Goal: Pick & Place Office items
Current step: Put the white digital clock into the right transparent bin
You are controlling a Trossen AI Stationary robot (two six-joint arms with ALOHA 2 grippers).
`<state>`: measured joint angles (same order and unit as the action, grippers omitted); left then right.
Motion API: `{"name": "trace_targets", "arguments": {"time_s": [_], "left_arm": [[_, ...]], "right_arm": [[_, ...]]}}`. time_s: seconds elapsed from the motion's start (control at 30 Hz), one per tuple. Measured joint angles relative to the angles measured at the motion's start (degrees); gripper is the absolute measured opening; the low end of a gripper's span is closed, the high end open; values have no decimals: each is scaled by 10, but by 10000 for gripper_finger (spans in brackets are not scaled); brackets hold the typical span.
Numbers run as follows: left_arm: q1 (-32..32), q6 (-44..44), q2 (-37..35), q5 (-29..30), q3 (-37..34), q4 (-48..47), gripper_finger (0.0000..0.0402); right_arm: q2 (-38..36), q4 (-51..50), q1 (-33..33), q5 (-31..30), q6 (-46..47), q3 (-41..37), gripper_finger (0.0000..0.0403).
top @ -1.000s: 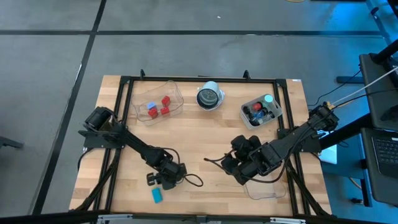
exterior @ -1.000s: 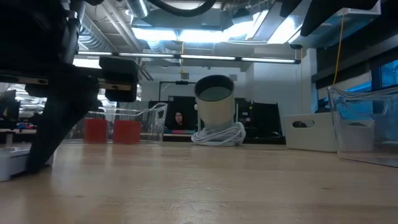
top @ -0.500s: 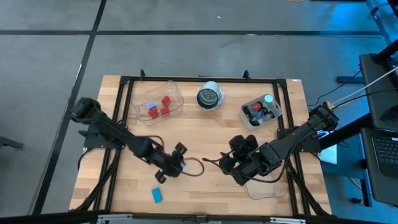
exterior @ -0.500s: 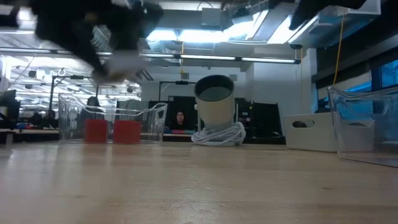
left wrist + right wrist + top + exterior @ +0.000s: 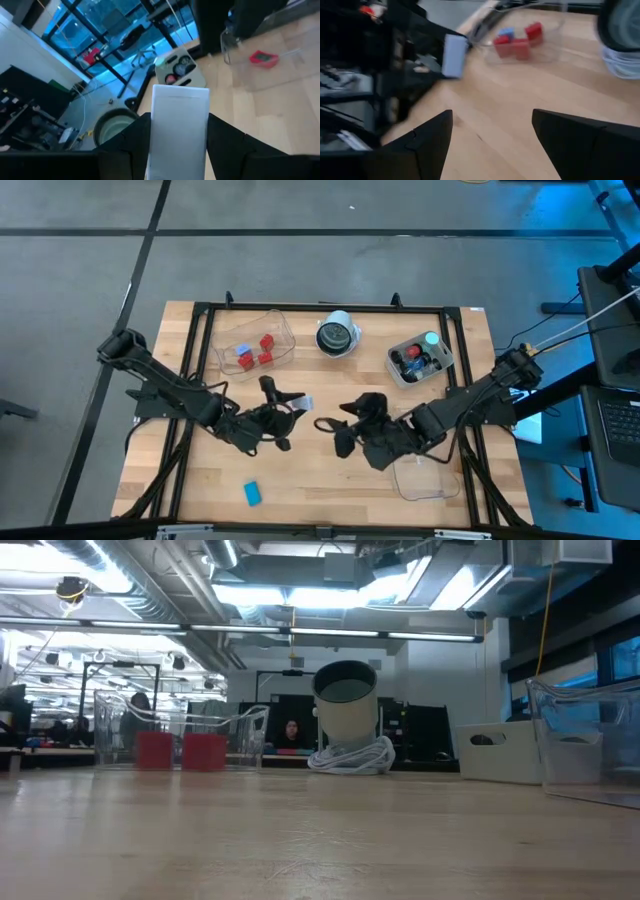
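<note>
My left gripper [image 5: 296, 406] hangs over the middle of the table, shut on a white block [image 5: 180, 127] that also shows in the right wrist view [image 5: 454, 55]. My right gripper [image 5: 340, 428] is open just to the right of it, fingers spread [image 5: 492, 137], touching nothing. A teal-blue block [image 5: 252, 493] lies flat near the table's near edge. Red and blue blocks [image 5: 255, 352] sit in the far-left clear tray [image 5: 280, 330]. Black discs, a red piece and a teal cylinder fill the far-right tray [image 5: 420, 360]. A red-framed tag [image 5: 263, 58] lies in a clear tray. My left gripper pinches the white block between its two fingers [image 5: 134, 145], one on each long side [image 5: 156, 145]. The fingers come from the table's left, about level, lying along the block. The block is lifted clear, and its free end [image 5: 304, 404] sticks out past the fingertips toward my right gripper.
A round white-rimmed dark object [image 5: 338, 336] with a coiled white cord stands at the far middle [image 5: 346, 710]. A clear tray [image 5: 430, 480] lies near the right near corner, partly under my right arm. Bare wood stretches across the near middle of the table [image 5: 320, 480].
My left gripper rose from the table near the teal-blue block and swung toward the far edge and centre, carrying the white block clear of the wood. My right gripper moved left toward the table's centre, closing on the left gripper.
</note>
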<state>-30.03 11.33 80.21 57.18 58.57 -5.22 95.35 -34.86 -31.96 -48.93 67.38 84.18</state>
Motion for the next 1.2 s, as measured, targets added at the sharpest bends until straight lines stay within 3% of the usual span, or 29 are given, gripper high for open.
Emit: {"name": "trace_targets", "arguments": {"time_s": [0.3,0.47,0.8,0.97,1.2], "left_arm": [[2,40,4,2,0,43,155],[5,50,4,3,0,48,156],[30,79,4,0,0,77,156],[40,79,4,-3,0,77,156],[51,76,4,-18,0,77,157]], "right_arm": [[0,158,51,66,-141,0,277],[1,161,80,102,-155,0,277],[4,161,109,109,-170,0,267],[4,160,109,110,-170,0,214],[4,157,109,111,-168,0,93]]}}
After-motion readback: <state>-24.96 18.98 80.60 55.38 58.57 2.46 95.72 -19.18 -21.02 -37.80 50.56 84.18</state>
